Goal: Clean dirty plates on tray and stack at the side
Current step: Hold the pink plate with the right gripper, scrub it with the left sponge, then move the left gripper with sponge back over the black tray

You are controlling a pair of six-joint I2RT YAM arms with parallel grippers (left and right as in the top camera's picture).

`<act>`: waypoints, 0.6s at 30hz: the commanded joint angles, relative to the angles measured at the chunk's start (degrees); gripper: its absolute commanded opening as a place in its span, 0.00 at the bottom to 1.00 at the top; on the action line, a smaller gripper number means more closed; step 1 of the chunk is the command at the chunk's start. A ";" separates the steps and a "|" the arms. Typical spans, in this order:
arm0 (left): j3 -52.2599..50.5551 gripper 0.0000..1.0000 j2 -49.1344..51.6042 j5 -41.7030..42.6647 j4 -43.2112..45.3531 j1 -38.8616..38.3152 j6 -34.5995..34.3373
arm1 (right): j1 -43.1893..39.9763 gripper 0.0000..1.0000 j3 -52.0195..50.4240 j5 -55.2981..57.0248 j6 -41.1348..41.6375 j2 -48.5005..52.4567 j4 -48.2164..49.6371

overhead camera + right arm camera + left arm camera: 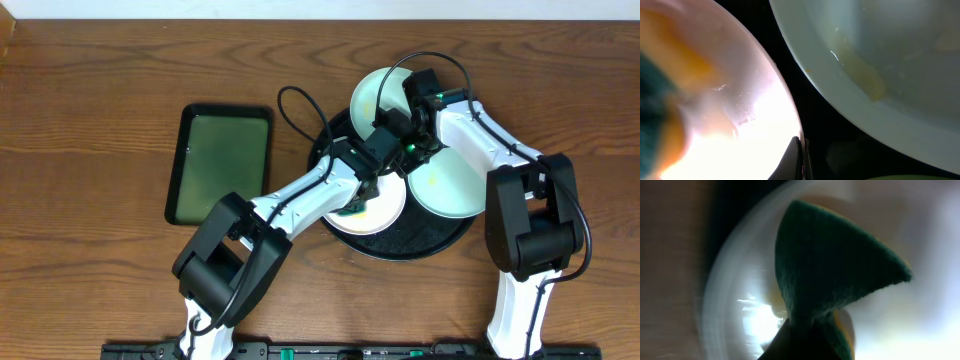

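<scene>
The round black tray (440,243) holds three plates: a white plate (388,206) at the front, a mint plate (372,95) leaning over the back rim, and a mint plate (455,185) on the right. My left gripper (363,195) is shut on a green sponge (352,211) and presses it on the white plate (740,310); the sponge (835,255) fills the middle of the left wrist view. My right gripper (402,158) is shut on the white plate's rim (801,152). The right mint plate (890,50) shows yellowish smears. The white plate (755,100) looks wet.
A dark-green rectangular tray (220,165) lies on the wooden table (100,100) left of the black tray. Both arms cross over the black tray's middle, with cables looping above it.
</scene>
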 commanded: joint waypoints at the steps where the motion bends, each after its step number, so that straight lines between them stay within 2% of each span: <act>1: -1.95 0.07 2.54 -14.10 -6.60 3.52 -0.35 | 0.17 0.01 -0.22 0.48 0.59 0.85 0.07; 4: -1.95 0.08 1.70 -16.37 -8.96 5.16 -0.20 | 0.17 0.01 -0.22 0.48 0.61 0.85 0.07; 10: -1.79 0.07 -2.97 -14.73 -7.32 6.16 0.72 | 0.17 0.01 -0.22 0.48 0.61 0.85 0.09; 14: -1.79 0.07 -6.45 -2.14 -1.38 6.14 4.85 | 0.17 0.01 -0.22 0.48 0.61 0.85 0.09; 18: -2.03 0.07 -6.27 12.07 4.13 5.97 5.05 | 0.17 0.01 -0.22 0.46 0.61 0.85 0.11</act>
